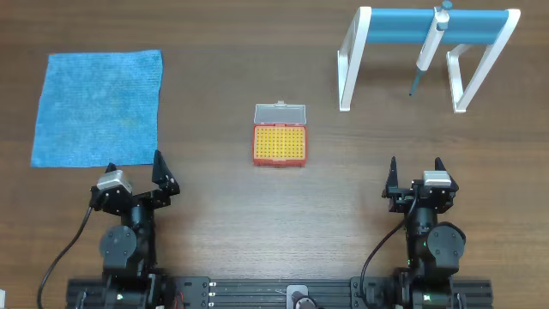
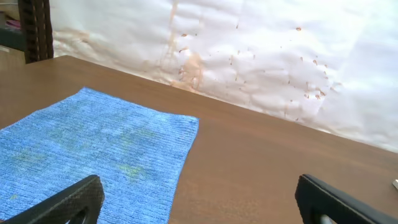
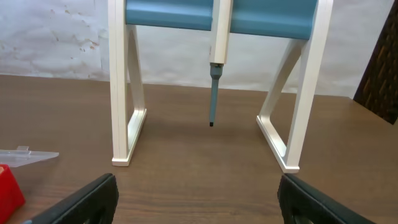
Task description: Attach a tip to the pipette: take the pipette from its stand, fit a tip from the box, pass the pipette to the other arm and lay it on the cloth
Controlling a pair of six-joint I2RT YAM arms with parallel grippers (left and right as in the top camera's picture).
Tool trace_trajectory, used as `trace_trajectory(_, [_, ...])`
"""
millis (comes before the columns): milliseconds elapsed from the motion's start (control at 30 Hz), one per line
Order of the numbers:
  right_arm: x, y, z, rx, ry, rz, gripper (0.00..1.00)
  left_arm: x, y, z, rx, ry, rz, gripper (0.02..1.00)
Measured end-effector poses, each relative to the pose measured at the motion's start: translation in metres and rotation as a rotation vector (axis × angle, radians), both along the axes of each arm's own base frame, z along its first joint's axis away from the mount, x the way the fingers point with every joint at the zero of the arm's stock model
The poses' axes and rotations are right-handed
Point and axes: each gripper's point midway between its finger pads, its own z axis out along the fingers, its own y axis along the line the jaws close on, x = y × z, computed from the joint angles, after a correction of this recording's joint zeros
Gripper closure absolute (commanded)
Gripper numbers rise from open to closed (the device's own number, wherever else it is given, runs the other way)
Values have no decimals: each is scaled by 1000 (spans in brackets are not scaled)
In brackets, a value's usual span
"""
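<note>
Spanning the table's far right, the stand is the biggest item; the cloth lies flat at far left. The left gripper and right gripper sit near their bases, jaws spread and empty. The tip box stands open mid-table. Hanging from the stand's blue bar, the pipette looks light, rigid and smooth, and is best taken by its thick white body, not the slim shaft.

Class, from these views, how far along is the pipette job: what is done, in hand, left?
Done: nothing; the pipette hangs on its stand. In hand: nothing; the left claw and right claw are open, empty, near their bases. Left: everything: taking the pipette, fitting a tip from the open tip box, the handover, laying it on the bare cloth.
</note>
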Motion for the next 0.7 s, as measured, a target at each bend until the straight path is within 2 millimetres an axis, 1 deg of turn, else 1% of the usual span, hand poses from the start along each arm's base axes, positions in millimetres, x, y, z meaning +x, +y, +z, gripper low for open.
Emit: trace_trajectory(700, [0, 2, 0, 0, 0, 9, 176, 0, 0, 0, 0, 0, 0, 23])
